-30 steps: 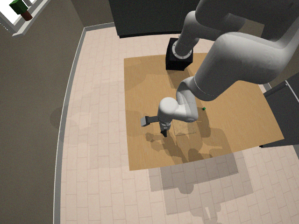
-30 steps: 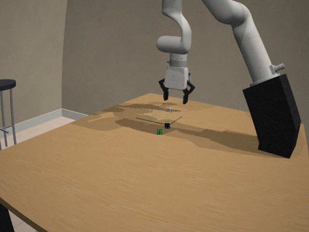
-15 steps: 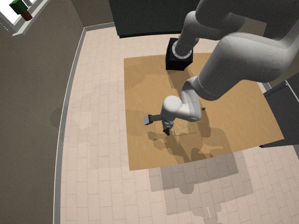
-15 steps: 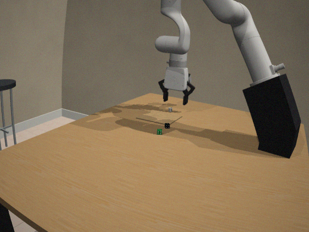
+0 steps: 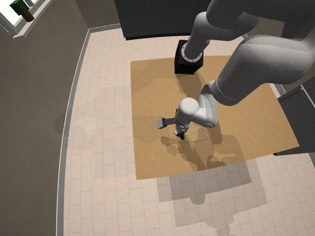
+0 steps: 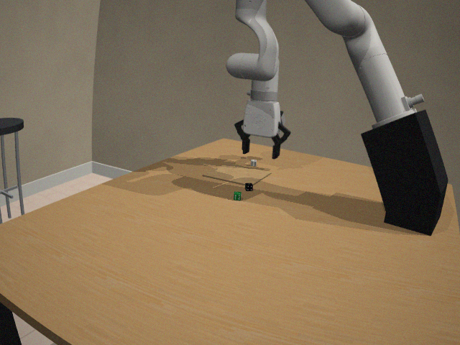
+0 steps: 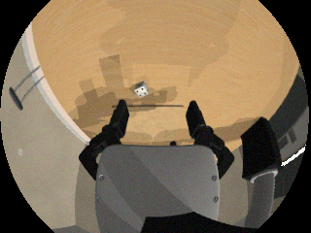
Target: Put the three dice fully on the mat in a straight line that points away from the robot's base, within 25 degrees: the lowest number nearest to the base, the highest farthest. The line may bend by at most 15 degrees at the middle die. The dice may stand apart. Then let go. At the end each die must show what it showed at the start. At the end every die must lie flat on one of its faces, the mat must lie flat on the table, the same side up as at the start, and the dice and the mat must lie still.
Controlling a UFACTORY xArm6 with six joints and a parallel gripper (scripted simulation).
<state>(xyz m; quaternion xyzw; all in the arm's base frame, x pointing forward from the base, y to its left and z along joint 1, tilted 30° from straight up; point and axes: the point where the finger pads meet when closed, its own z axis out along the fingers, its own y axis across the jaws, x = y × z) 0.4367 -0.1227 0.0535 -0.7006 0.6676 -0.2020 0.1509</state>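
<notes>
A thin wood-coloured mat [image 6: 237, 173] lies flat on the table. A white die [image 6: 253, 162] sits on the table beyond the mat's far edge and also shows in the wrist view [image 7: 140, 89]. A black die [image 6: 249, 186] stands at the mat's near edge. A green die [image 6: 236, 195] stands on the table just in front of the mat. My gripper [image 6: 260, 149] hangs open and empty a little above the white die. In the top view my gripper [image 5: 179, 134] is partly seen under the arm, which hides the dice. In the wrist view my gripper [image 7: 157, 107] shows its two fingers spread, with the white die just beyond them.
The robot's black base block [image 6: 407, 172] stands at the right of the table [image 6: 223, 252]. A stool [image 6: 8, 163] stands on the floor at the left.
</notes>
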